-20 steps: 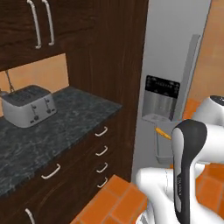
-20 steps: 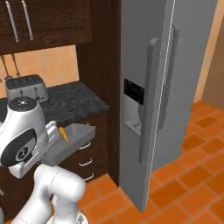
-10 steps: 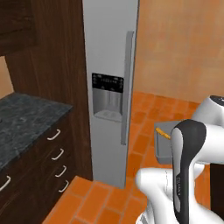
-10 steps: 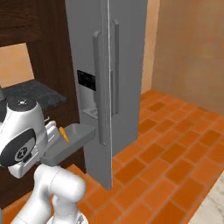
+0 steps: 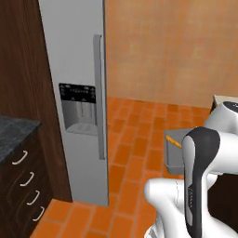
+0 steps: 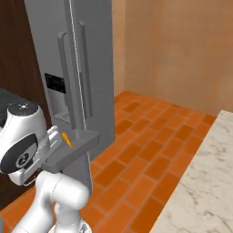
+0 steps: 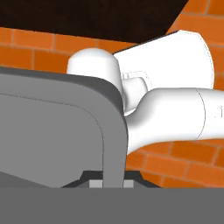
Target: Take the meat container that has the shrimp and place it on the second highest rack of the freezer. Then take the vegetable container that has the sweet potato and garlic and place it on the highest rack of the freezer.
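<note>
Left of the arm in the left base view stands the closed freezer (image 5: 79,93); a grey tray (image 5: 174,151) with the shrimp (image 5: 174,141) is held up. From the right base view, the tray (image 6: 75,145) sits beside the freezer (image 6: 86,68). Hand view: the hand (image 7: 113,181) pinches the tray's rim (image 7: 114,144).

Both base views face the freezer (image 5: 79,93); hand view hugs the tray (image 7: 52,131).
</note>
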